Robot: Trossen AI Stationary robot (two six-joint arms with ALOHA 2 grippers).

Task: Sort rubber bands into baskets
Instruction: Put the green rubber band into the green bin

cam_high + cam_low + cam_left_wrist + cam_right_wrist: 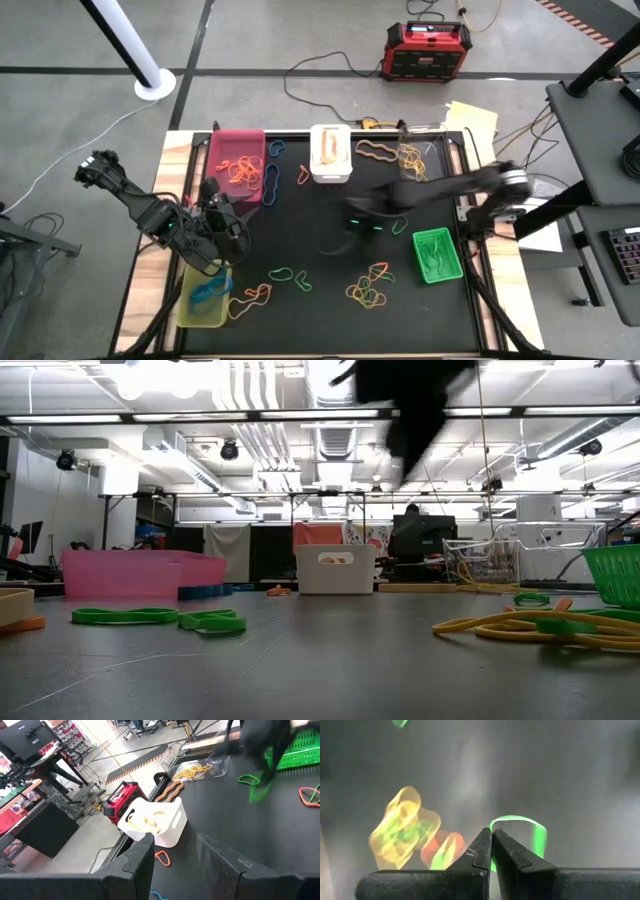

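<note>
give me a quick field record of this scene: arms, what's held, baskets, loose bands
right tool: shut on a green band, mid-table, blurred by motion
left tool: open, empty, between the pink and yellow-green baskets
pink basket: orange bands inside
white basket: tan bands inside
green basket: green bands inside
clear basket: yellow bands inside
loose bands: mixed colours, near edge of the mat
</note>
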